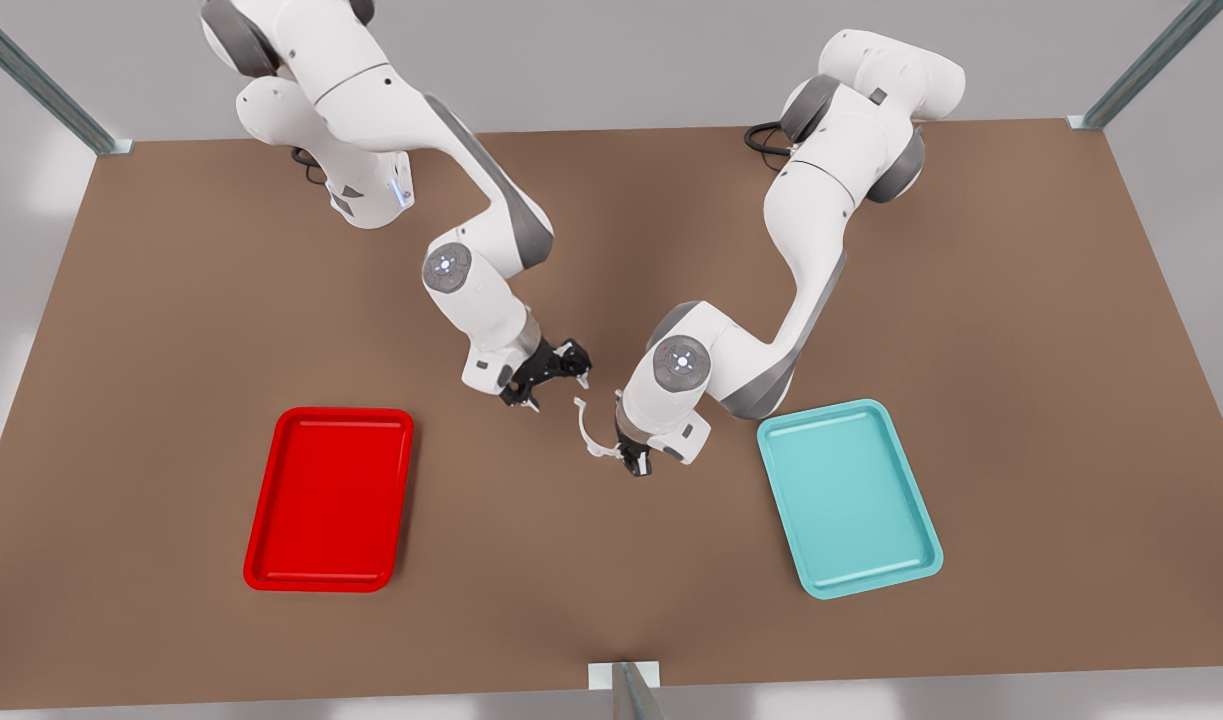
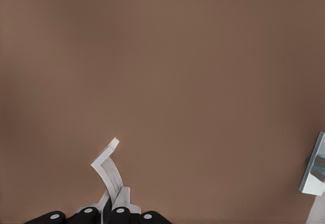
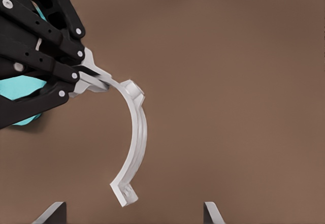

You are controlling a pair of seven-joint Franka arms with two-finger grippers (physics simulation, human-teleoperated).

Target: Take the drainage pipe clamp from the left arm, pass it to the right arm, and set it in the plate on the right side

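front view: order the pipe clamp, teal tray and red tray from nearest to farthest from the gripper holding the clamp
From the left gripper:
1. Drainage pipe clamp, pinched in its fingers, just to the front view's left.
2. Teal tray, on the front view's right.
3. Red tray, on the front view's left, beyond the open right gripper.

clamp [image 3: 136,132] white | plate [image 1: 329,498] red | tray [image 1: 849,497] teal | table [image 1: 1021,350] brn

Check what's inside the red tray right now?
Nothing lies in the red tray. The pipe clamp is in the left gripper, beside the open right gripper.
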